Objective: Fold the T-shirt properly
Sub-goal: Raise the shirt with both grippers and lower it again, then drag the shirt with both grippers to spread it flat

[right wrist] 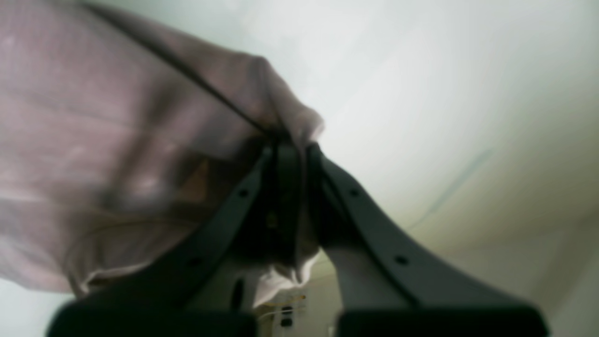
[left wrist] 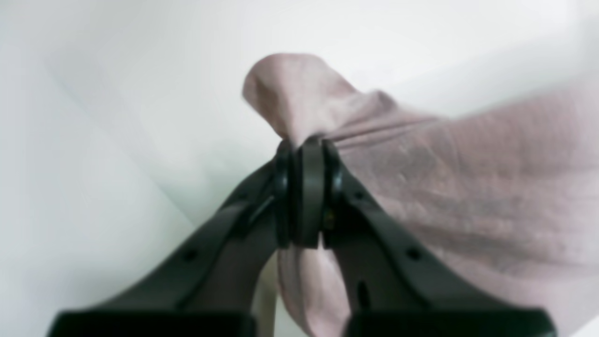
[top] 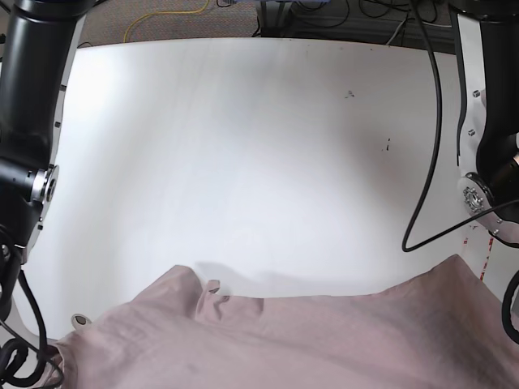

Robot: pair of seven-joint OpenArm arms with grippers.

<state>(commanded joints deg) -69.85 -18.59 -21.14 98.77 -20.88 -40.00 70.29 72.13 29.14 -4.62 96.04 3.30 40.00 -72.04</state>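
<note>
1. Hanging between the two grippers, the T-shirt (top: 324, 340) is held up over the near edge of the table (top: 243, 146), its top edge stretched across.
2. The left gripper (left wrist: 306, 154) has its jaws clamped on one bunched corner; the right gripper (right wrist: 290, 150) is clamped on another.
3. This looks like the lift-and-spread step; next, lay the T-shirt flat on the table, keeping even tension.

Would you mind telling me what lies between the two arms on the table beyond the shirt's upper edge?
Only bare white table: the base view shows nothing beyond the T-shirt there except a few small dark specks.
</note>
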